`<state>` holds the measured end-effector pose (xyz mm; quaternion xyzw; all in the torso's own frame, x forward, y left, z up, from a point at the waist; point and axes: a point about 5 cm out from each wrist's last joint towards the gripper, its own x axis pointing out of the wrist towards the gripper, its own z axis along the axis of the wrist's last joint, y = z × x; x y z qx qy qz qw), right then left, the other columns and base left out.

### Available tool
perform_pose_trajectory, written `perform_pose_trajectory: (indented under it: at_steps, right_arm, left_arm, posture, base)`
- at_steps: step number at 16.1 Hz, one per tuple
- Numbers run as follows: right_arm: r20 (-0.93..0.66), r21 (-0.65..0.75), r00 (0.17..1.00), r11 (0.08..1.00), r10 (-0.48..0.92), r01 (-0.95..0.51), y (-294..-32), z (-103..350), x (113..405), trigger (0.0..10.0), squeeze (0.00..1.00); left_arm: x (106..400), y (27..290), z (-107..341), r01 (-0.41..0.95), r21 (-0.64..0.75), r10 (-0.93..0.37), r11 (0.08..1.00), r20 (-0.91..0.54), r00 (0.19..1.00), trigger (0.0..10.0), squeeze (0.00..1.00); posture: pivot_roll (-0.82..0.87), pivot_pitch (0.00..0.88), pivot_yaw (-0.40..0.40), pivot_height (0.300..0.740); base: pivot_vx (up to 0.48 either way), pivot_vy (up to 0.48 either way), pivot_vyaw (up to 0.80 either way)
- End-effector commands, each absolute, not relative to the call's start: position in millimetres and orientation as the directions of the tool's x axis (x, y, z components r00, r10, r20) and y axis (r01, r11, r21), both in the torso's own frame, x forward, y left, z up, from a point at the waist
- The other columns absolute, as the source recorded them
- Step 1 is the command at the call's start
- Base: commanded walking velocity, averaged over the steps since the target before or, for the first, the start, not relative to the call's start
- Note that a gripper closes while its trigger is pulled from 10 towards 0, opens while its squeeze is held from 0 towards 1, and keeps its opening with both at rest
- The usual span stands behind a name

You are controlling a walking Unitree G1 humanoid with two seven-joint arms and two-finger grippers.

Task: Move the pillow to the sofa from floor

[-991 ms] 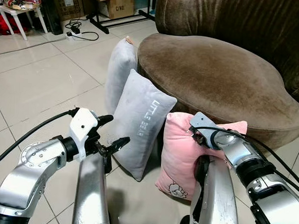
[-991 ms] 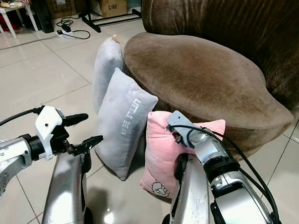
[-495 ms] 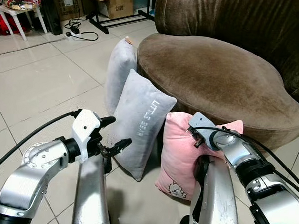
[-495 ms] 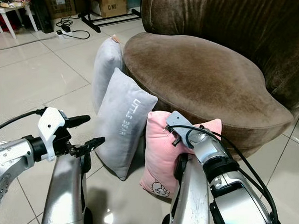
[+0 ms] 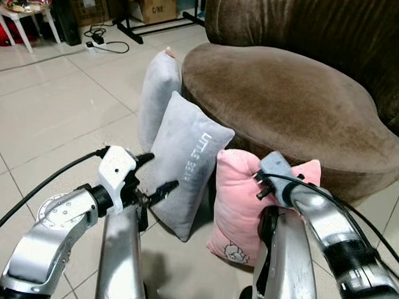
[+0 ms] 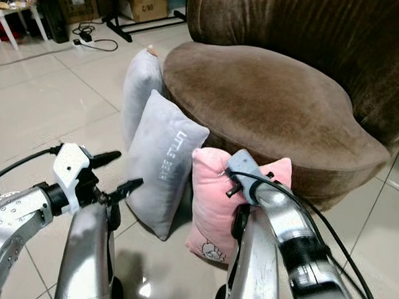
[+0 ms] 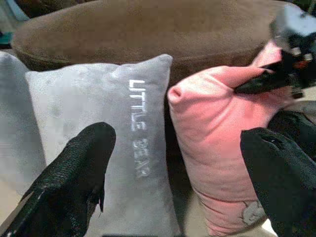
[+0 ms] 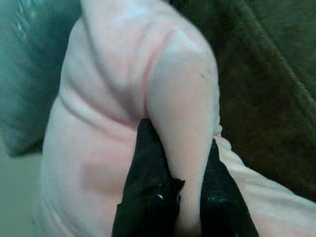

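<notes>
Now we see the right end effector (image 8: 185,192) pinching a top fold of the pink pillow (image 5: 240,204), which stands on the floor (image 5: 48,116) against the sofa (image 5: 288,100) front. Left end effector (image 5: 155,174) hangs wide open, holding nothing, just beside the grey pillow (image 5: 186,162); bare tile lies to our left.

A pink pillow (image 5: 240,204) is pinched between black fingers (image 8: 148,182); just beside it, a grey pillow (image 5: 186,159) is lettered white; behind, a brown sofa (image 5: 288,100).

Bright, even light (wrist views perhaps soft).
</notes>
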<state>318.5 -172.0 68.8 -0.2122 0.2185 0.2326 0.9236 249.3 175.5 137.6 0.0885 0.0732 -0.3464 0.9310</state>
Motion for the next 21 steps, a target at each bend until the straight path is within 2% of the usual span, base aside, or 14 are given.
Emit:
perform_pose_trajectory:
  at_steps: [1,4,5,7,9,10,13,14,15,17,21]
  right_arm:
    - [-0.393,-0.276,0.824,0.803,0.407,-0.528,-165.0,83.9,315.6,0.0,0.0]
    - [-0.313,-0.291,0.84,0.797,0.444,-0.529,-162.0,89.4,296.1,0.0,0.0]
    - [-0.272,-0.304,0.859,0.808,0.434,-0.505,-160.6,93.9,292.2,10.0,0.0]
    - [-0.223,-0.289,0.896,0.851,0.384,-0.437,-162.1,99.5,287.8,10.0,0.0]
    - [-0.068,-0.194,0.943,0.923,0.327,-0.334,-166.3,119.1,274.0,10.0,0.0]
    - [0.003,-0.18,0.957,0.941,0.291,-0.286,-171.4,131.1,266.8,10.0,0.0]
    - [0.077,-0.164,0.968,0.96,0.24,-0.225,-179.9,146.5,262.6,10.0,0.0]
    - [0.152,-0.153,0.972,0.976,0.176,-0.153,-192.1,166.1,262.3,10.0,0.0]
    - [0.281,-0.116,0.957,0.992,0.074,-0.043,-212.2,202.7,261.7,10.0,0.0]
    - [0.422,-0.068,0.907,0.997,-0.001,0.032,-230.7,251.6,262.8,10.0,0.0]
    - [0.599,-0.01,0.796,0.994,-0.083,0.111,-251.3,322.6,265.9,10.0,0.0]
  left_arm:
    - [249.7,180.5,141.9,0.612,0.146,-0.589,0.777,-0.172,0.789,10.0,0.0]
    - [249.7,182.7,142.9,0.577,0.159,-0.558,0.801,-0.152,0.816,10.0,0.0]
    - [250.1,183.5,144.3,0.558,0.172,-0.54,0.812,-0.141,0.83,10.0,0.0]
    - [250.3,184.4,146.2,0.526,0.189,-0.512,0.829,-0.122,0.85,10.0,0.0]
    - [248.3,185.4,147.5,0.481,0.204,-0.471,0.853,-0.099,0.877,10.0,0.0]
    - [247.1,184.7,147.2,0.472,0.205,-0.463,0.857,-0.094,0.881,10.0,0.0]
    - [247.1,183.8,147.1,0.47,0.208,-0.462,0.858,-0.091,0.882,10.0,0.0]
    - [248.0,184.2,148.4,0.466,0.214,-0.459,0.858,-0.086,0.884,10.0,0.0]
    - [249.8,186.0,151.2,0.457,0.221,-0.452,0.861,-0.075,0.889,10.0,0.0]
    - [252.2,188.1,154.0,0.448,0.225,-0.445,0.865,-0.065,0.893,10.0,0.0]
    - [257.1,189.3,159.8,0.435,0.236,-0.438,0.869,-0.042,0.898,10.0,0.0]
  posture:
    - [-0.09,0.0,0.007,0.335]
    - [-0.09,0.0,0.01,0.335]
    - [-0.09,0.0,0.01,0.335]
    - [-0.09,0.0,0.01,0.335]
    - [-0.09,0.0,0.013,0.35]
    - [-0.09,0.0,0.013,0.36]
    - [-0.09,0.0,0.019,0.37]
    - [-0.1,0.0,0.023,0.375]
    - [-0.1,0.0,0.027,0.385]
    - [-0.1,0.0,0.035,0.4]
    - [-0.1,0.0,0.036,0.43]
  base:
    - [0.0,0.0,0.0]
    - [0.0,0.0,0.0]
    - [0.0,0.0,0.0]
    - [0.0,0.0,0.0]
    - [0.0,0.0,0.0]
    - [0.0,0.0,0.0]
    - [0.0,0.0,0.0]
    - [0.0,0.0,0.0]
    - [0.0,0.0,0.0]
    - [0.0,0.0,0.0]
    - [0.0,0.0,0.0]
